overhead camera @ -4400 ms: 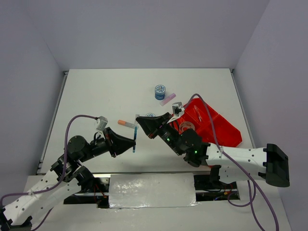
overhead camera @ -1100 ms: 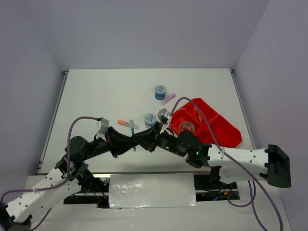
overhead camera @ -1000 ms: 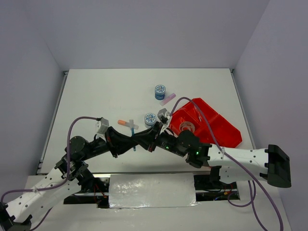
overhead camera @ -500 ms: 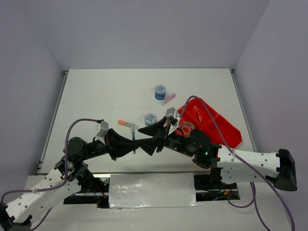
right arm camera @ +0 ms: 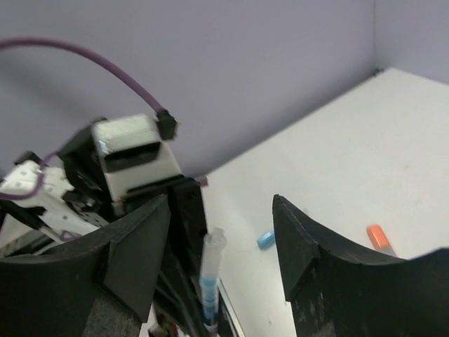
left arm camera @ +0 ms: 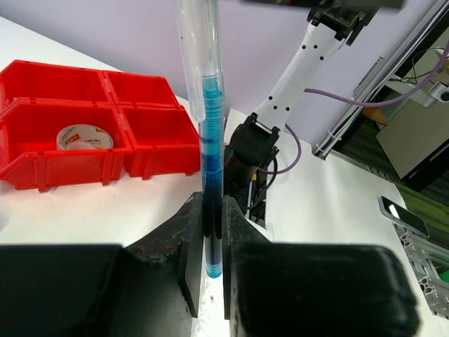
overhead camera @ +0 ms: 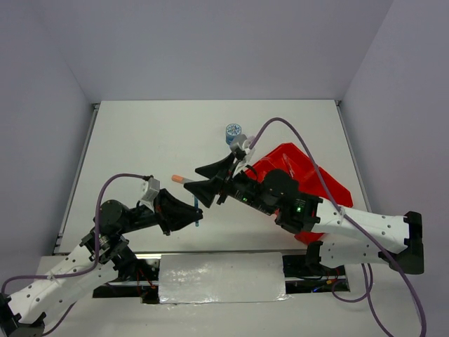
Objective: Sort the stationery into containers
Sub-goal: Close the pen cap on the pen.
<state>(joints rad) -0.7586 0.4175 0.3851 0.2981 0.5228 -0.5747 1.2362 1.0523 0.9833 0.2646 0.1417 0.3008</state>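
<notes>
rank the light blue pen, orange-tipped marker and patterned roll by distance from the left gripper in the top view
1. light blue pen, clamped in the left gripper itself.
2. orange-tipped marker, lying just beyond it, slightly left.
3. blue-white patterned roll, far back, to the right.

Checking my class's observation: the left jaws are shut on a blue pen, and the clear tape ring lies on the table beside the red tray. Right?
Not quite. The clear tape ring lies inside a compartment of the red tray, not beside it; the left wrist view shows this. The left gripper indeed has its jaws shut on the blue pen.
</notes>
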